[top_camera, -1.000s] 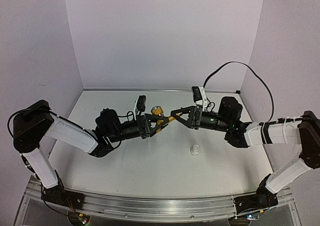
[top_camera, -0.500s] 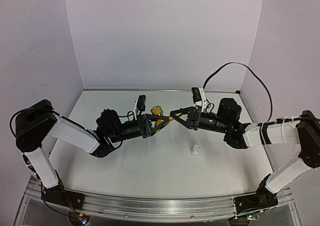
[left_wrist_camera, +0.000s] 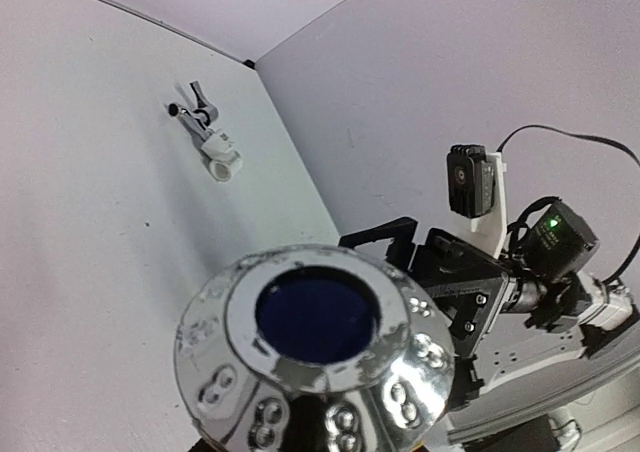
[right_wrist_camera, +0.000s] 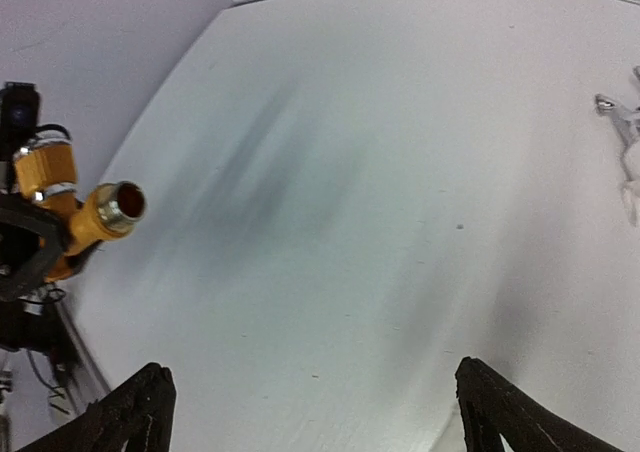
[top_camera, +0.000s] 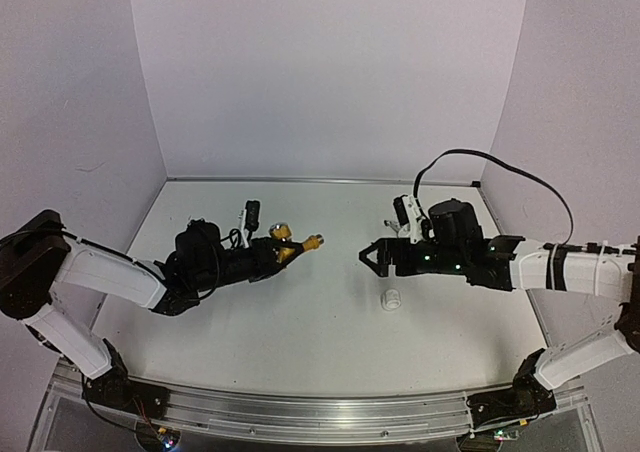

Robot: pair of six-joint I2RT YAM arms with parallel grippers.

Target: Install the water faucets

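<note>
No lettering, number, label or brand mark can be read in any of the views.

The brass-gold faucet (right_wrist_camera: 95, 212) and silver faucet (left_wrist_camera: 200, 117) contrast with white table (top_camera: 300, 322), lilac walls (top_camera: 330, 72).

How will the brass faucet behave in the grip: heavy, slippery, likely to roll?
The brass faucet looks solid metal, so probably stiff and heavy for its size. Its round, smooth spout may slip or turn in the left end effector. Set down, it might roll.

Brass faucet (right_wrist_camera: 100, 212): gold-toned metal, slight sheen. Table (top_camera: 300, 332): matt white, smooth. Near-right fitting (top_camera: 391, 299): white plastic.
</note>
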